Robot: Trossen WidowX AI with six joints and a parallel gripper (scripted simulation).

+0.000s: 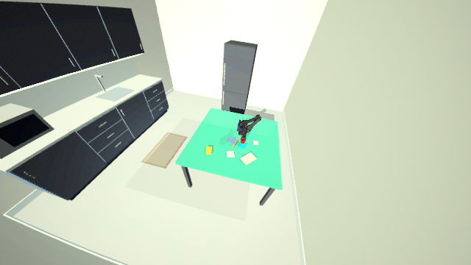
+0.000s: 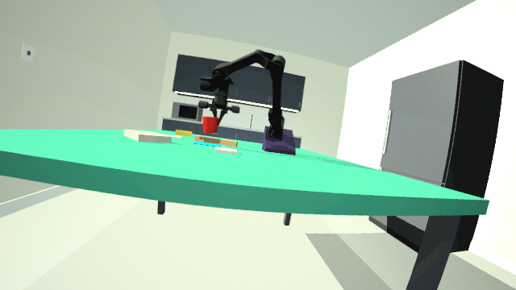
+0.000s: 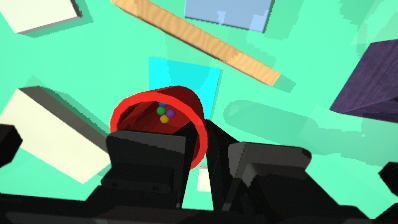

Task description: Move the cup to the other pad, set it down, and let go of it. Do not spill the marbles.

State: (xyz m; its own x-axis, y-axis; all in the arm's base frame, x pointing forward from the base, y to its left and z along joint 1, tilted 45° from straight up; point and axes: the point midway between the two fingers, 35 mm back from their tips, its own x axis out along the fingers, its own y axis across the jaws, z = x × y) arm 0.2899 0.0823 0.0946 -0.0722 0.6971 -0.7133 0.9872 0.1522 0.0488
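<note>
While a pale block (image 3: 47, 132) lies at the left on the green table (image 3: 310, 60), the red cup (image 3: 159, 120) hangs over the cyan pad (image 3: 185, 80), its rim pinched by the gripper (image 3: 200, 150). Marbles (image 3: 165, 113) sit in its bottom. Farther off, a wooden strip (image 3: 200, 39) runs between the cyan pad and the light blue pad (image 3: 230, 12). At the right stands a purple block (image 3: 370, 85).
</note>
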